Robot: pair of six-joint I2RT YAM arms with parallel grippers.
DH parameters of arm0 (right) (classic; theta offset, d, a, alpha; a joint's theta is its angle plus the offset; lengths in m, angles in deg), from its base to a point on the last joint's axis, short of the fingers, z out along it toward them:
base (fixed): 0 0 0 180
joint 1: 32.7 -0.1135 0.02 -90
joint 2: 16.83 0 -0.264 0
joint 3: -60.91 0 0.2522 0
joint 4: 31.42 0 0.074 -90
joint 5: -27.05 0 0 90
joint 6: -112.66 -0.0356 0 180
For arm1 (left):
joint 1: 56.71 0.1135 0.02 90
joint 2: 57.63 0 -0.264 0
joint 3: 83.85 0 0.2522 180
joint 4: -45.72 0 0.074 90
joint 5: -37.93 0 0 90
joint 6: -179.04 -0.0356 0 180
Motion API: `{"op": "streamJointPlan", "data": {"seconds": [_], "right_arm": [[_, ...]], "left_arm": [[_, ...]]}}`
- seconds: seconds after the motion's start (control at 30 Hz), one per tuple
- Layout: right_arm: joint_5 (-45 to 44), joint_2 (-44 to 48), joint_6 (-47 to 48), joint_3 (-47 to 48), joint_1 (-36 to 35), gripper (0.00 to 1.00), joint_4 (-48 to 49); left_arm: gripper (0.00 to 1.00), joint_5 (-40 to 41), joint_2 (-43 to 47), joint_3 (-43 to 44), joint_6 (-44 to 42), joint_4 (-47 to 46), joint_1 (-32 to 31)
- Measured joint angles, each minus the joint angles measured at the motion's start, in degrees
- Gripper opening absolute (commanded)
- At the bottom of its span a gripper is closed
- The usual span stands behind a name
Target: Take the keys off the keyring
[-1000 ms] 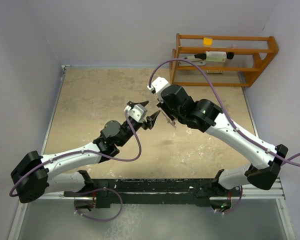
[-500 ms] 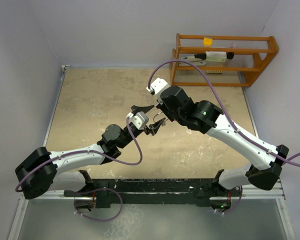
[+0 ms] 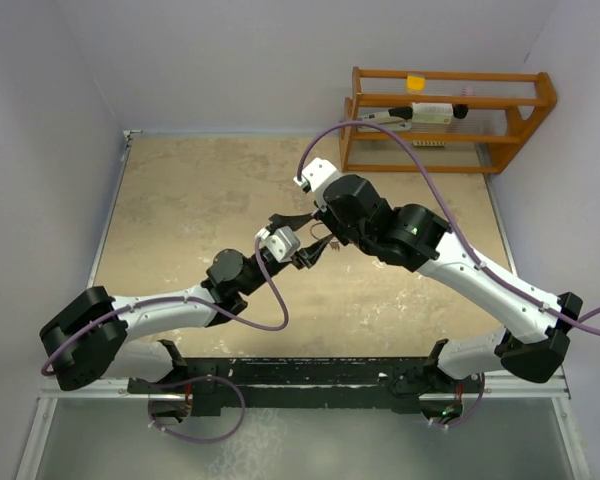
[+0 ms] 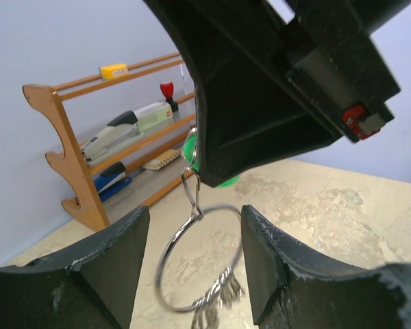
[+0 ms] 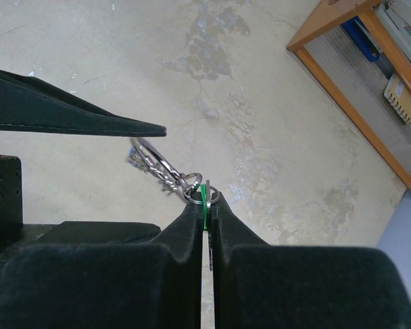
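Note:
My right gripper [image 3: 323, 232] is shut on the green-headed key [image 5: 204, 204], held above the table; in the right wrist view [image 5: 205, 199] the key sits edge-on between the pads. A small ring links it to the big silver keyring [image 4: 192, 264], which hangs below with several blurred silver keys [image 4: 218, 301] bunched at its bottom. The green head [image 4: 190, 148] peeks out behind the right gripper's body. My left gripper [image 4: 195, 226] is open, with one finger on each side of the keyring, not touching it. In the top view it [image 3: 300, 242] meets the right gripper. No blue-headed key shows clearly.
A wooden rack [image 3: 445, 120] with a stapler, a stamp and small items stands at the table's back right; it also shows in the left wrist view [image 4: 75, 171] and the right wrist view [image 5: 356, 89]. Beige tabletop [image 3: 190, 200] lies below.
My left gripper has moved forward and right toward the right gripper, so its open jaws now flank the hanging keyring. The right gripper has shifted only slightly, still holding the key.

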Motion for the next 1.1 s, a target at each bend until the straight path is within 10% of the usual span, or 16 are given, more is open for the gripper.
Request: {"op": "streamJointPlan", "data": {"seconds": [1.1], "right_arm": [[-0.63,0.07,-0.17,-0.48,-1.9,0.0,-0.02]], "left_arm": [[0.35,-2.69,-3.74,0.72,0.48,-5.4,2.03]]}}
